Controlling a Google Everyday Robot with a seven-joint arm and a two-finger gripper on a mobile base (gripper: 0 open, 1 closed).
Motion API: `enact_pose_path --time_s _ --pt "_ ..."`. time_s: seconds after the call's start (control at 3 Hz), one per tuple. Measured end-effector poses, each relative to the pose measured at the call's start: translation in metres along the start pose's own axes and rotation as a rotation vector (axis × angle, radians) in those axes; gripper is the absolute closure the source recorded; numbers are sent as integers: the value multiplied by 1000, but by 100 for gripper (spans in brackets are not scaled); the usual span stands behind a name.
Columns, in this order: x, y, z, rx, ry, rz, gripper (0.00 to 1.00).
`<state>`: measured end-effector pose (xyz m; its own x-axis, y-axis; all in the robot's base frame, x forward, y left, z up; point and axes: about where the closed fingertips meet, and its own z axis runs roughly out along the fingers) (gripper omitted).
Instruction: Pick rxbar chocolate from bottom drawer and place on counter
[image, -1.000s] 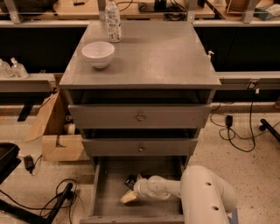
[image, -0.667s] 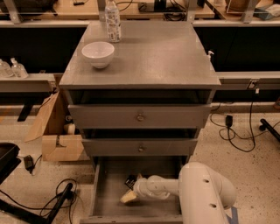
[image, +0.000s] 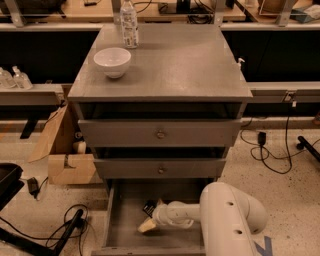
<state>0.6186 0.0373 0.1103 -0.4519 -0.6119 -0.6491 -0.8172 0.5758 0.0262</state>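
The bottom drawer (image: 120, 220) is pulled open below two closed drawer fronts. My gripper (image: 149, 219) reaches down into it from the right, low over the drawer floor near its middle. A small black piece, the rxbar chocolate (image: 148, 207), shows right at the gripper's tip, mostly hidden by it. I cannot tell whether the bar is held. The grey counter (image: 185, 65) on top of the cabinet lies well above the gripper.
A white bowl (image: 112, 61) and a clear water bottle (image: 129, 22) stand on the counter's back left. My white arm body (image: 227, 220) covers the drawer's right part. A cardboard box (image: 67, 160) and cables (image: 65, 225) lie on the floor to the left.
The white arm body has shifted slightly to the left. The gripper stays at the same spot in the bottom drawer, by the black bar.
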Motion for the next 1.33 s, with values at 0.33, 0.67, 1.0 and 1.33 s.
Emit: enact_pose_path --time_s 0.33,0.67,1.0,1.33 --pt "5 -1 -1 29 39 -10 9" --pt "8 -2 1 49 81 -25 28" --pt "8 -1 2 51 90 -30 52" --pt "6 -1 -1 51 90 -30 74"
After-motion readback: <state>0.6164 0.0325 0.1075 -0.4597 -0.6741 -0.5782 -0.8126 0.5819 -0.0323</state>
